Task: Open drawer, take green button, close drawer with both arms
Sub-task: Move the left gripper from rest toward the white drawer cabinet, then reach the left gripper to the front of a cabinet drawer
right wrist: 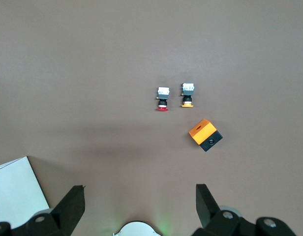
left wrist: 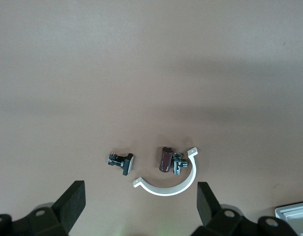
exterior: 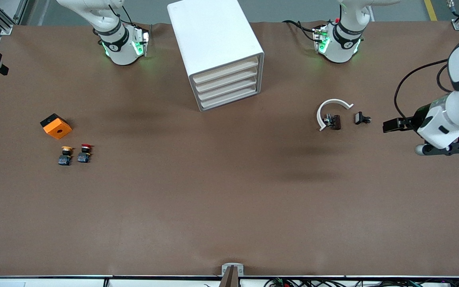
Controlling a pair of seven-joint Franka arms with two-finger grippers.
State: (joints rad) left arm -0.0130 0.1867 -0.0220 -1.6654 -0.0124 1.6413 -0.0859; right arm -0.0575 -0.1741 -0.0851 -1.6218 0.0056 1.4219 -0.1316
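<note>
The white drawer cabinet (exterior: 217,48) stands between the two arm bases, and its several drawers (exterior: 227,85) are all shut. No green-capped button is in view. My left gripper (left wrist: 139,196) is open and empty, high over the table at the left arm's end, by a white curved clamp (left wrist: 176,184). In the front view it shows at the right side of the picture (exterior: 446,148). My right gripper (right wrist: 140,196) is open and empty, up over the table at the right arm's end. It is at the left edge of the front view.
A red-capped button (exterior: 85,153), a yellow-capped button (exterior: 65,155) and an orange box (exterior: 55,126) lie toward the right arm's end. The white clamp (exterior: 331,109), a brown part (exterior: 335,121) and a small black part (exterior: 361,118) lie toward the left arm's end.
</note>
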